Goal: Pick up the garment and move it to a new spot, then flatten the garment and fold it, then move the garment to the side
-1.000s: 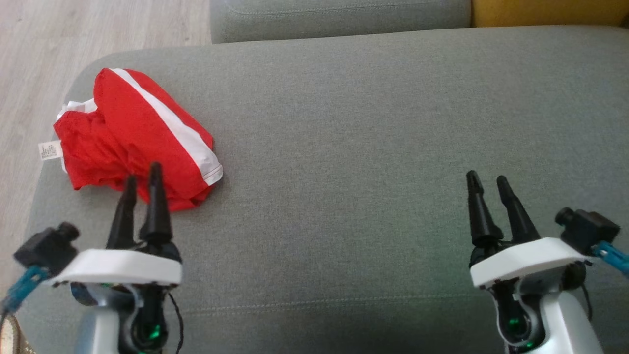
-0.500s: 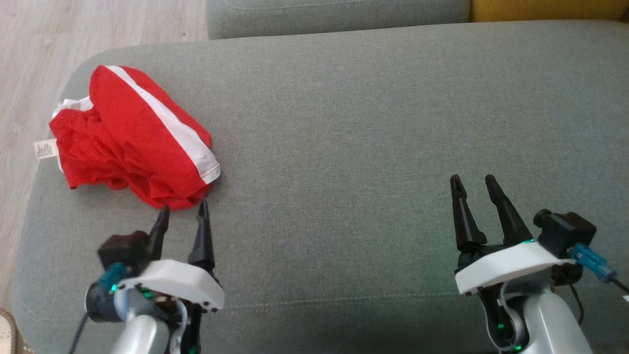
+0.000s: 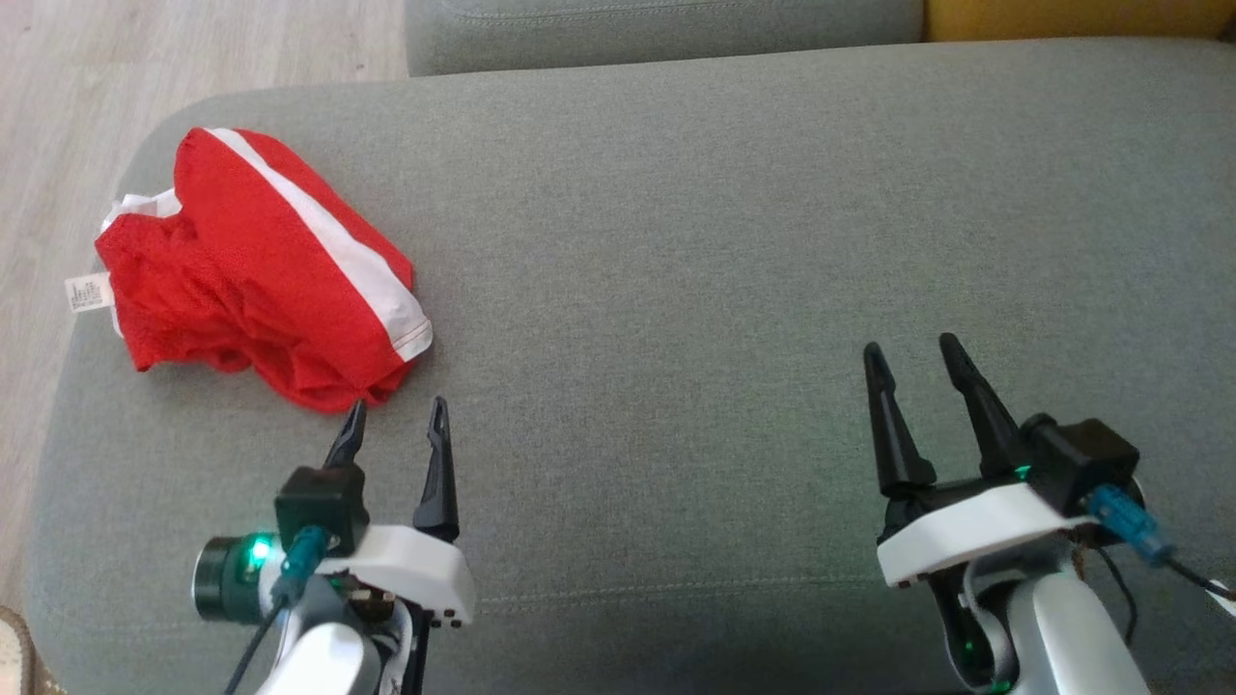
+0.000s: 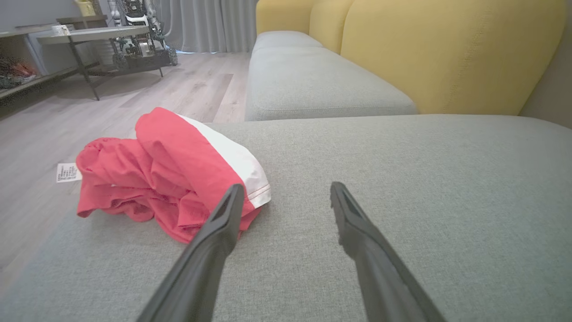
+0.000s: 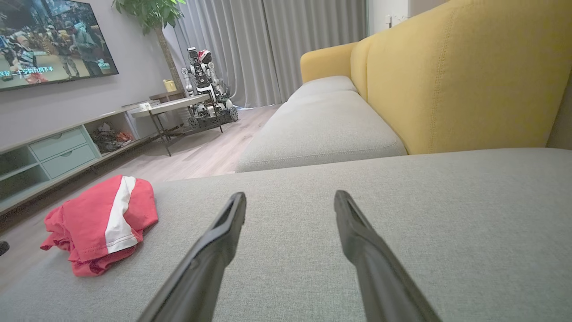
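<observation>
Garment point(image 3: 261, 270), red with a white stripe, lies crumpled at the left end of the grey sofa seat point(image 3: 695, 241), unmoved. The left gripper point(image 3: 398, 407) has pulled back off its near edge, jaws wide and empty. The right gripper point(image 3: 910, 346), also wide, hangs well apart. The pickup seems not yet begun.

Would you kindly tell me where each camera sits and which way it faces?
Head view: on the head, looking down at the grey cushion and red garment; open left gripper and right gripper.
Left wrist view: left wrist, facing the garment along its fingers.
Right wrist view: right wrist, facing across the cushion along its fingers.
Both wrist views share the garment and yellow backrest.
</observation>
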